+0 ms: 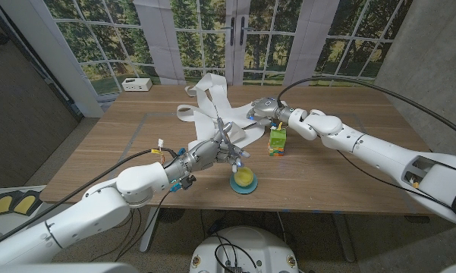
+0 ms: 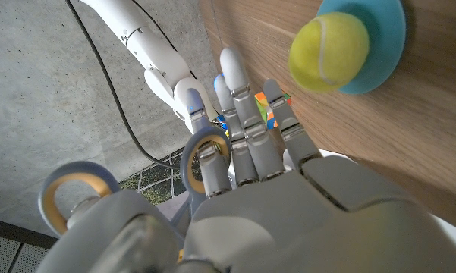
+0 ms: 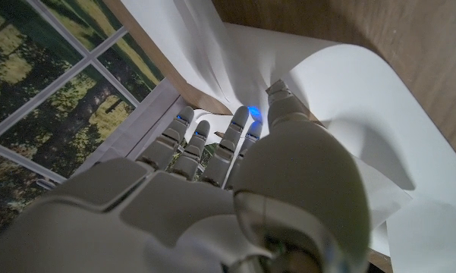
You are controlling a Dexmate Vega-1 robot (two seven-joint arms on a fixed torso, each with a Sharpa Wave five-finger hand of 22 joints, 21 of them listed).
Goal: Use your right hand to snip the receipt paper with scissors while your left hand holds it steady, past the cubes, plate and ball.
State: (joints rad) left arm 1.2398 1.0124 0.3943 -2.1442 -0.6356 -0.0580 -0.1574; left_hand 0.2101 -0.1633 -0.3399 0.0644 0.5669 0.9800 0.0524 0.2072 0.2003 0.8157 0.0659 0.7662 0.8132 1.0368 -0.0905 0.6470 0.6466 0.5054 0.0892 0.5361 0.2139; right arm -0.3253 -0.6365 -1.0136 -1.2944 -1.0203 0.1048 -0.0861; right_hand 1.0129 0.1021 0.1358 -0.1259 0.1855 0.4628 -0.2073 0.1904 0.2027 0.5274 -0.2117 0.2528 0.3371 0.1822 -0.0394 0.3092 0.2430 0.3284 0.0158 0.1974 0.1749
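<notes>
The white receipt paper (image 1: pixel 212 98) lies in curled folds from the table's far middle toward the near side. My left hand (image 1: pixel 215 149) is at the paper's near end with its thumb and a finger through the scissors' handles. My right hand (image 1: pixel 267 113) sits on the paper's right part, its fingers (image 3: pixel 212 144) curled toward the white sheet (image 3: pixel 349 98). A blue bit shows at its fingertips. The stacked coloured cubes (image 1: pixel 277 141) stand just near of the right hand. A yellow ball (image 1: pixel 243 177) rests on a teal plate (image 1: pixel 243 189).
A white box (image 1: pixel 136 84) sits at the table's far left corner. The table's near edge (image 1: pixel 212 206) runs just below the plate. In the left wrist view the ball (image 2: pixel 328 51), plate (image 2: pixel 383 38) and cubes (image 2: pixel 272 108) lie beyond my fingers.
</notes>
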